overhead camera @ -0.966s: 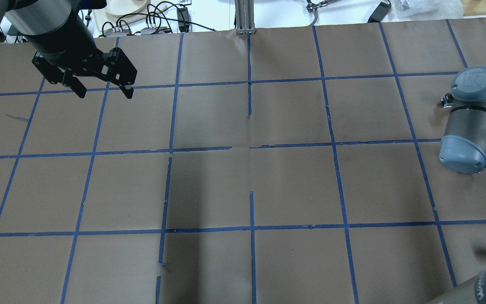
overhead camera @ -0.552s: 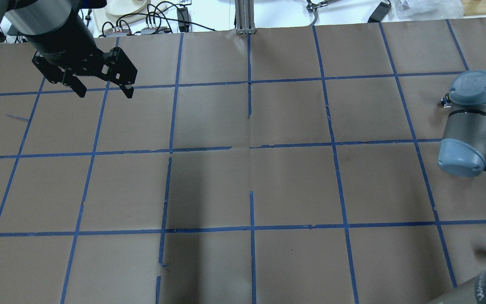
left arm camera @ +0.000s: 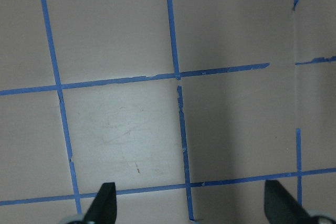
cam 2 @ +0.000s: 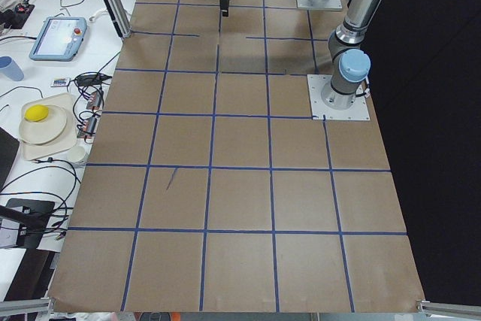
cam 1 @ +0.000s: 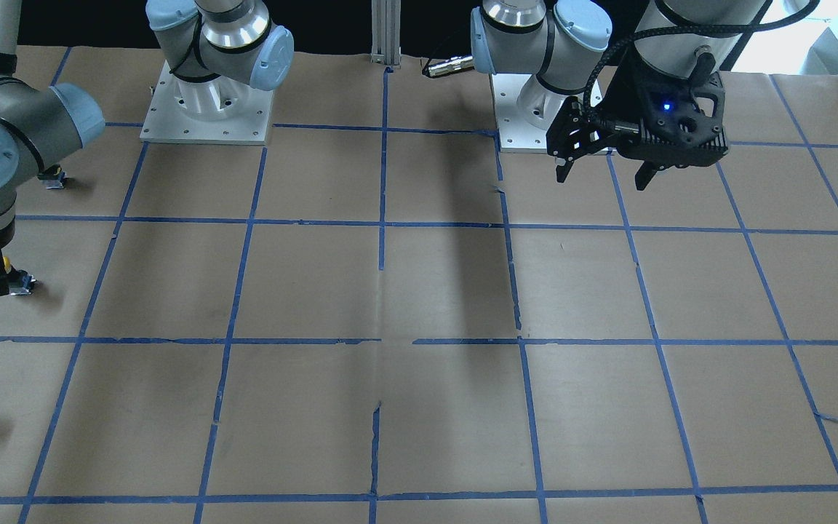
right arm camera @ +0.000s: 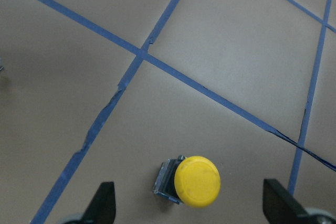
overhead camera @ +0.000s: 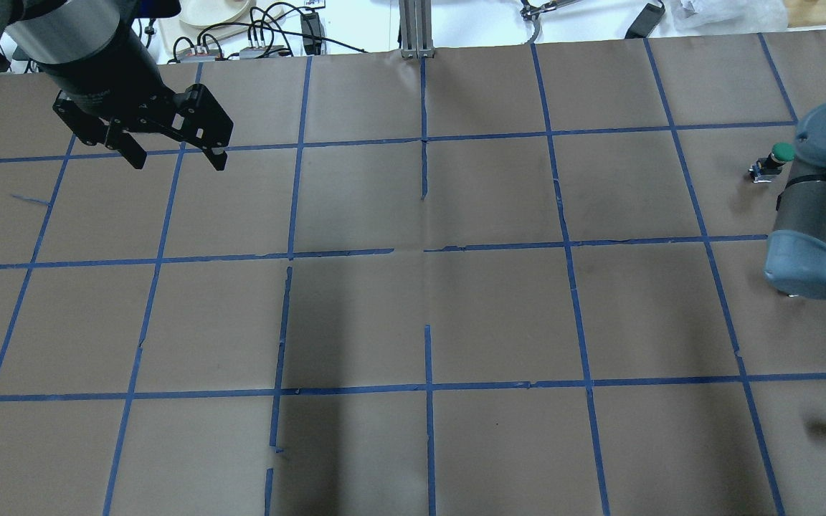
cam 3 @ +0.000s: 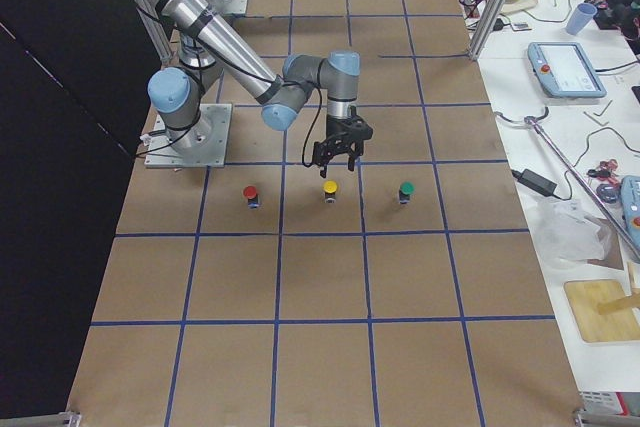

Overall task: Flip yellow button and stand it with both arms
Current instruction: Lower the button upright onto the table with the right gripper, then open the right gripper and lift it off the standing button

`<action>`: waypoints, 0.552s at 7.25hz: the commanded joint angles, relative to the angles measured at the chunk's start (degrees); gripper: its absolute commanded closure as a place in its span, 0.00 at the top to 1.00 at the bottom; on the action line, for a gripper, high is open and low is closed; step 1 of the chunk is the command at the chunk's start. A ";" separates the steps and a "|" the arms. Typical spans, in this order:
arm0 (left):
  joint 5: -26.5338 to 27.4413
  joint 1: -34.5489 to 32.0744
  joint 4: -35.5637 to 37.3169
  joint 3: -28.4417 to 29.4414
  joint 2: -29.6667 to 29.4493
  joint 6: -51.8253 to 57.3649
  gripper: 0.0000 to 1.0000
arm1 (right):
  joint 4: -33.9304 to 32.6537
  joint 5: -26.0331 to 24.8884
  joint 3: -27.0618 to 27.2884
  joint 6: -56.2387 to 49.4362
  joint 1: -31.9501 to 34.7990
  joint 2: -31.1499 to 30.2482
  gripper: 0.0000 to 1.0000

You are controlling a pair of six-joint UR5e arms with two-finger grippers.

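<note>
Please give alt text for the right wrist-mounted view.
A yellow button, its round cap facing the camera, sits on the brown table, framed by the open right pincer. Blue tape lines cross the table.

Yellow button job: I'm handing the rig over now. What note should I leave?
Right gripper: open, fingers either side of the yellow button from above, not gripping it.
Left gripper: open, empty, over the table far from it.
The button sits in a row between the red button and the green button.
Done: approach only.
Left: grasp, flip, stand it with both arms.
</note>
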 commanded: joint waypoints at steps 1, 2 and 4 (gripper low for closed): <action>-0.33 -0.14 -0.35 -0.31 0.83 -0.26 1.00 | 17.95 4.52 -8.49 -3.03 0.67 -2.01 1.00; -0.59 -0.06 -0.26 -0.57 0.40 -0.18 1.00 | 27.19 12.12 -13.51 -4.08 0.77 -2.28 1.00; -0.68 -0.14 0.01 -0.49 -0.22 -0.97 1.00 | 45.65 20.34 -22.40 -16.07 1.90 -6.65 1.00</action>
